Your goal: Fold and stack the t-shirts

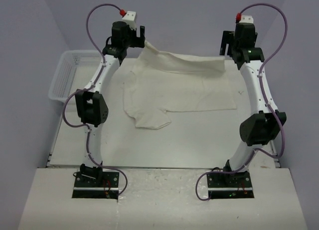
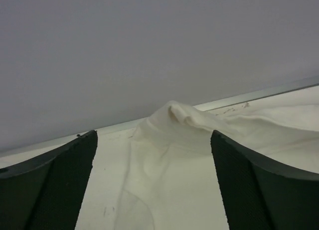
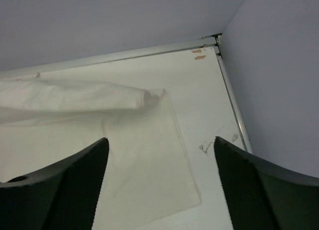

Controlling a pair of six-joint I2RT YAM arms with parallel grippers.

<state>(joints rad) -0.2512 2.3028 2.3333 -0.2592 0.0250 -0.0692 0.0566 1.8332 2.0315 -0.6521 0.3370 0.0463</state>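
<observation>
One cream t-shirt [image 1: 179, 90] lies spread on the white table, its far edge folded over toward the near side. Its far-left corner stands in a bunched peak [image 2: 174, 113] just beyond my left gripper [image 1: 141, 36]. That gripper is open and empty, its jaws wide apart over the cloth [image 2: 154, 136]. My right gripper [image 1: 225, 43] hovers at the shirt's far-right corner, open and empty [image 3: 162, 140]. In the right wrist view the folded-over edge [image 3: 75, 98] and a flat single layer [image 3: 144, 160] lie below it. No second shirt is in view.
A white plastic basket [image 1: 70, 73] stands at the table's left edge. Purple walls close in at the back and sides. The table's metal rim [image 3: 232, 110] runs close to the right of the right gripper. Bare table lies in front of the shirt [image 1: 189, 140].
</observation>
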